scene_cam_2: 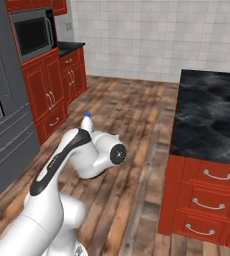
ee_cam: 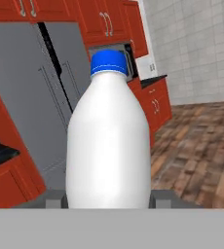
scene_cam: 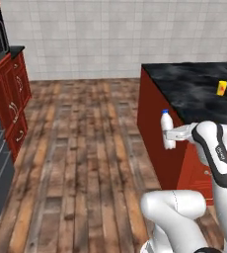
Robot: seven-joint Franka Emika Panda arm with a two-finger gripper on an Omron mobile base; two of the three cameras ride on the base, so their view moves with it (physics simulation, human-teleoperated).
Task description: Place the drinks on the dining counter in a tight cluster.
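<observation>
A: Hand (scene_cam: 170,134) is clamped on the blue-capped bottle (scene_cam: 167,129), pinching its lower body, in the left base view.

B: Bottle orientation?

A: Upright, cap up, white body. Held in the air over the wood floor (scene_cam: 81,163), just off the red side panel of the dining worktop (scene_cam: 194,86). Not touching the slab.

B: Where does it sit relative to the hand?

A: Between the fingers. In the hand view the bottle (ee_cam: 108,146) rises toward 12 o'clock from the two fingertips (ee_cam: 55,198), one at each side of its base. Cap at the top, body centred.

B: Right base view?

A: The arm hides most of it. The blue cap and neck (scene_cam_2: 87,121) poke up behind the arm's upper link, at about 10 o'clock from the round dark joint.

B: Other drinks?

A: One yellow can (scene_cam: 222,87) with a red mark, on the dining worktop, well apart from the held bottle, roughly 2 o'clock from it in the left base view.

B: Background?

A: Grey fridge (ee_cam: 41,97) and red cupboards (scene_cam_2: 54,85) behind the bottle, and a white tiled wall (scene_cam: 86,34).
</observation>
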